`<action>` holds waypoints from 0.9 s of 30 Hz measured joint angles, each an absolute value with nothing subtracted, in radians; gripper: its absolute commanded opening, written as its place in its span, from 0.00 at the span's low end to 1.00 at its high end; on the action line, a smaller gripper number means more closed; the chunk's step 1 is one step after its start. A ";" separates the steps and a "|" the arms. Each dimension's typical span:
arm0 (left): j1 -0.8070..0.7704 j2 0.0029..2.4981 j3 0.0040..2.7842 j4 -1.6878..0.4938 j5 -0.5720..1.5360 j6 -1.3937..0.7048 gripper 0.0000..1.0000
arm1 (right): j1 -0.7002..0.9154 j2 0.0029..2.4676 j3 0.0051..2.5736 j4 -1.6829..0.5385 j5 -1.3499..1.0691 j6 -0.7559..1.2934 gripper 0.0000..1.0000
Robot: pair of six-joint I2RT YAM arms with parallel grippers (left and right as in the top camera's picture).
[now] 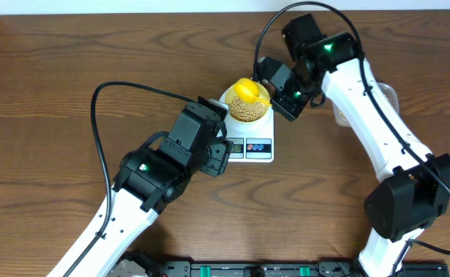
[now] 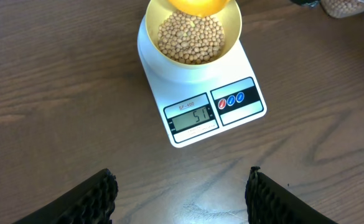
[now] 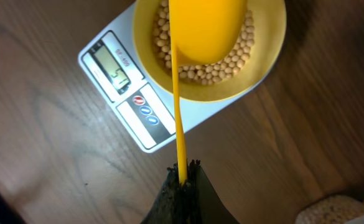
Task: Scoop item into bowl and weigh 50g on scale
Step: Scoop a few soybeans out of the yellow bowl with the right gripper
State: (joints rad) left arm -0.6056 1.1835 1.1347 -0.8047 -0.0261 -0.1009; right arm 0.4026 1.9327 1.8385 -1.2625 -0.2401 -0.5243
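We see the scale (image 2: 157,74) in the upper middle of the left wrist view, standing on the brown wooden table (image 1: 55,77); its display faces the lower edge of that frame and reads 51. The bowl (image 2: 233,30) sits on the scale's platform, at the top centre of the frame; the beans (image 2: 191,37) fill its bottom in a shallow heap.

The scoop (image 3: 206,25) hangs over the bowl at the top of the right wrist view, its yellow cup covering part of the beans; we cannot tell whether it touches them. Its thin handle runs straight down the frame into the right gripper (image 3: 183,177), whose fingers are clenched tight on the handle's end.

The left gripper (image 2: 180,186) is at the lower edge of its own view, fingers spread wide with nothing between them, over bare table below the scale; in the overhead view it sits just left of the scale's display.

At the top right corner of the left wrist view we catch the edge of a clear tub (image 2: 346,6) with more beans inside, well apart from the scale.
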 measured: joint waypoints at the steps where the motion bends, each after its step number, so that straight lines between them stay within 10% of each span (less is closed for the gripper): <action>1: -0.606 1.184 1.135 -0.805 -0.026 -0.101 0.69 | 0.405 1.935 1.839 -1.260 -0.230 -0.521 0.01; 27: -0.606 1.184 1.135 -0.805 -0.026 -0.101 0.69 | 0.431 2.037 1.837 -1.248 -0.125 -0.484 0.01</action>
State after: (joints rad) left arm -0.6056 1.1835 1.1347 -0.8047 -0.0257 -0.1013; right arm 0.4309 2.0365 1.8370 -1.2476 -0.1253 -0.4835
